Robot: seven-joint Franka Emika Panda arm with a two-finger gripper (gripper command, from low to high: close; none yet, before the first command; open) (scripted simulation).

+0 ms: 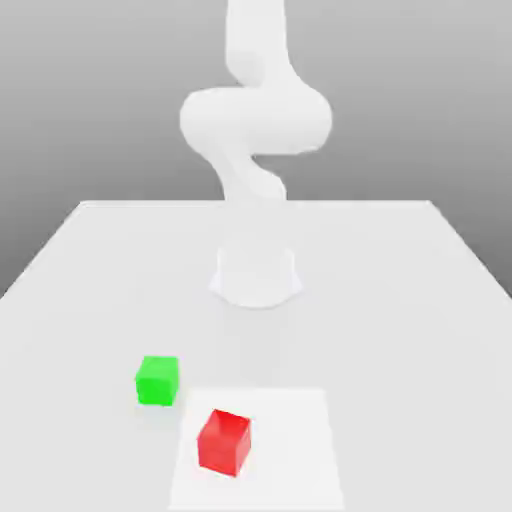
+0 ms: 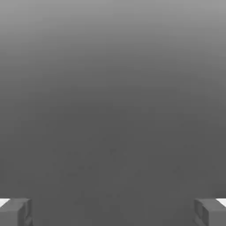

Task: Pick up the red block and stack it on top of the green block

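The red block (image 1: pixel 224 441) sits on a paler square patch near the table's front edge, in the exterior view. The green block (image 1: pixel 157 380) rests on the table just behind it and toward the exterior view's left, a small gap apart. In the hand view my gripper (image 2: pixel 113 212) is open: its two grey fingertips (image 2: pixel 16 212) stand far apart with nothing between them, facing a plain grey background. The white arm (image 1: pixel 255 120) is folded upright over its base, far behind both blocks.
The arm's round base (image 1: pixel 256 276) stands mid-table. The white table (image 1: pixel 400 300) stretches wide on both sides. The paler square patch (image 1: pixel 290 440) lies at the front centre.
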